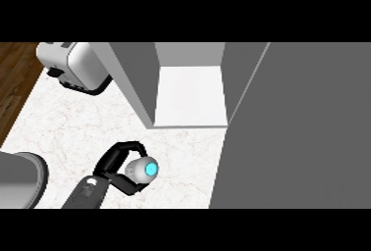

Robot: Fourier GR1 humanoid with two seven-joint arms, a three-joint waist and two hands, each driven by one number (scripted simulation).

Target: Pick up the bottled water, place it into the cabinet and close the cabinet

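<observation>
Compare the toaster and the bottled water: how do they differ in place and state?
The toaster stands free at the counter's far left corner; the bottled water is nearer, in front of the open cabinet. A hand curls round the bottled water; nothing touches the toaster. The toaster looks silver-grey, the bottle whitish with a blue cap.

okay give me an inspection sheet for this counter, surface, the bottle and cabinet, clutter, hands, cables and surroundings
Surface: pale marbled counter, bare patch in front of the cabinet.
Job's things: bottled water seen from above, blue cap showing, over the counter; cabinet open, its white shelf holds nothing visible, its door swung out at the right.
Clutter: toaster at the back left; grey rounded object at the left edge, cannot identify.
Hands: one hand curled round the bottle; which hand it is cannot be told; the other not in view.
Cables: nothing seen.
Surroundings: wood floor at far left.
</observation>
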